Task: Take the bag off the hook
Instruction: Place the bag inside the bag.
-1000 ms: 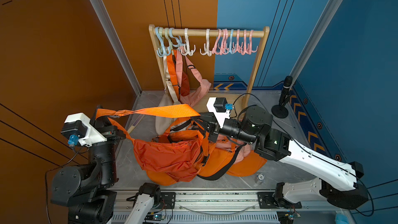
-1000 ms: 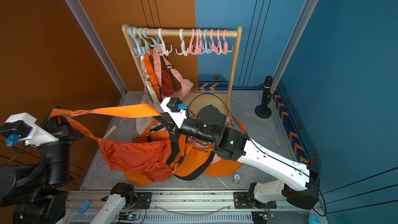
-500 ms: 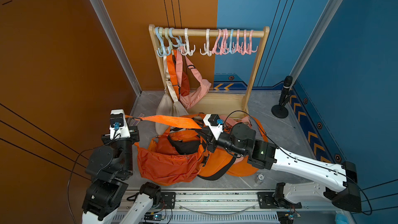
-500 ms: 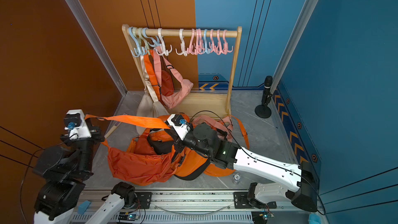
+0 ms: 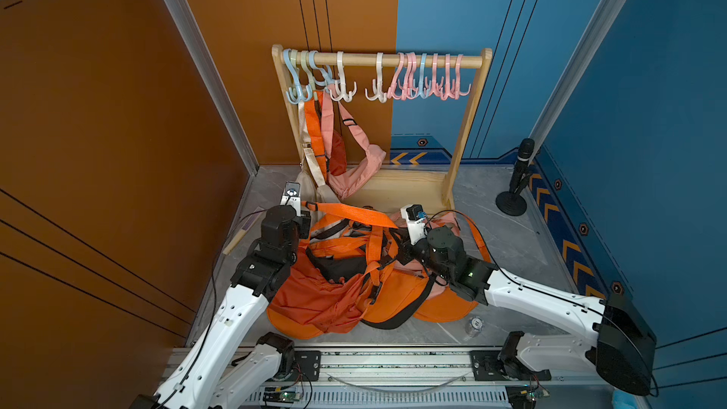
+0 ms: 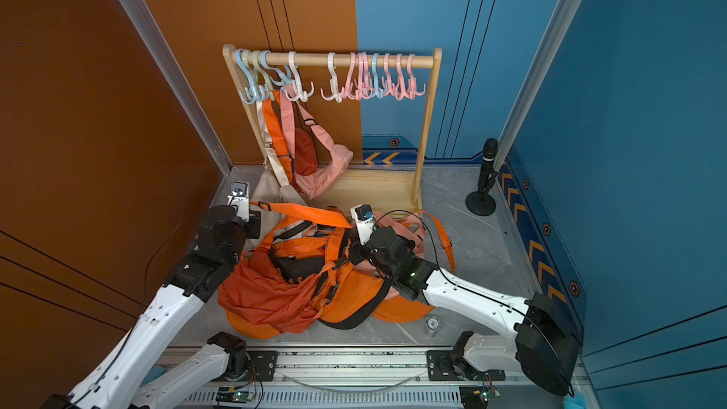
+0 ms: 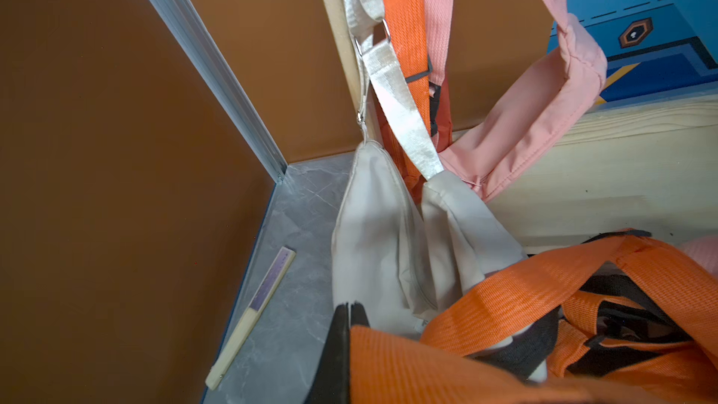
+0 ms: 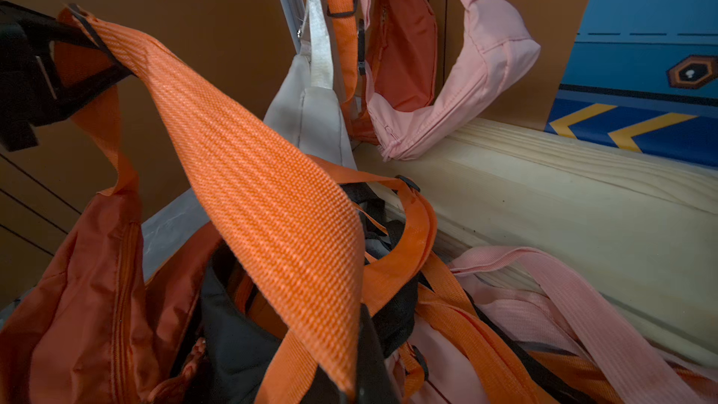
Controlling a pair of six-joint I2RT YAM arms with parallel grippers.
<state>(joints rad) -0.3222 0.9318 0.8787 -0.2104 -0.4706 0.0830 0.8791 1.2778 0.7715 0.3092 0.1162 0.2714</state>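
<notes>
On the grey marbled floor (image 5: 511, 245) in front of the pale wooden rack (image 5: 397, 60), the orange nylon sling bag (image 5: 314, 297) already lies off the pastel plastic hooks (image 5: 377, 92), slumped over a heap of other orange and pink bags (image 5: 397, 293). Its wide orange webbing strap (image 5: 350, 212) runs stretched between the two arms. The left gripper (image 7: 351, 310) is pinched fully together on one end of it, and the right gripper (image 8: 361, 375) is clamped just as tightly on the other. The main risk lies in letting go. The webbing folds over both sets of jaws, so when they open it may cling and be dragged along as an arm withdraws. The strap also crosses black buckles and loose straps in the heap, so any further pull could lift neighbouring bags with it. The left gripper sits just beside the cream canvas bag (image 7: 373, 235) hanging from the rack. A careless retreat could catch its strap and unhook it, or rock the rack.
</notes>
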